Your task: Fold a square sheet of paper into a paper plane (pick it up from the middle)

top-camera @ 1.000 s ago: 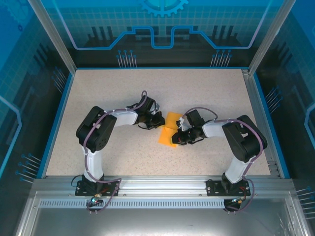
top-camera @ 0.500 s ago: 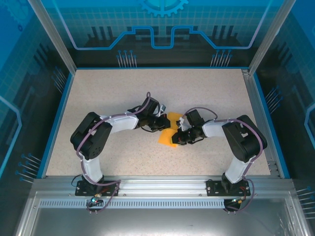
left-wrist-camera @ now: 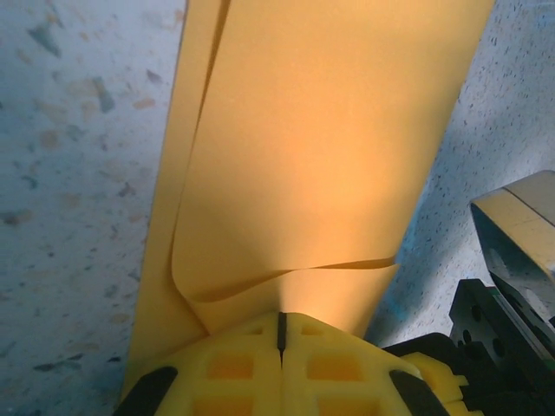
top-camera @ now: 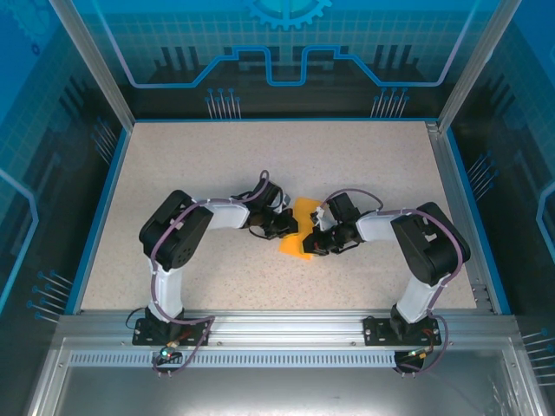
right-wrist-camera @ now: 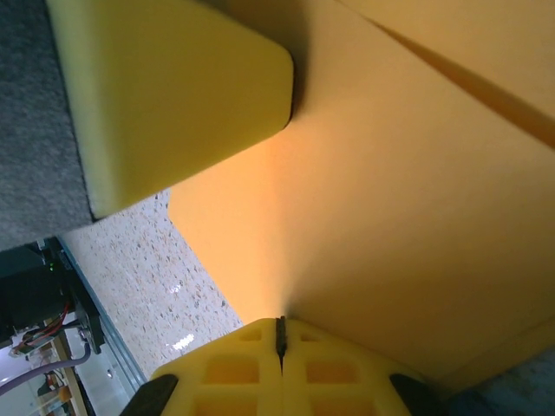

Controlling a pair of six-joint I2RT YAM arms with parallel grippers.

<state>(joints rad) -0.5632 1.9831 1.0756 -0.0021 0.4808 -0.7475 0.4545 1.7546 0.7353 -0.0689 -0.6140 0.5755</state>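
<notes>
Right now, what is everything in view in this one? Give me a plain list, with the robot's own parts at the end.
square sheet of paper: one, orange-yellow, partly folded, at the middle of the table between the two grippers
table: one, speckled beige with a blue rim, under everything
enclosure panels: several, translucent blue with printed lines, at the back and sides
rail: one, silver metal, along the near edge, carrying both arm bases
left arm: one, black and white, reaching in from the left
right arm: one, black and white, reaching in from the right
left gripper: one, yellow pads, shut, tips at the paper
right gripper: one, yellow pads, shut, tips at the paper
</notes>
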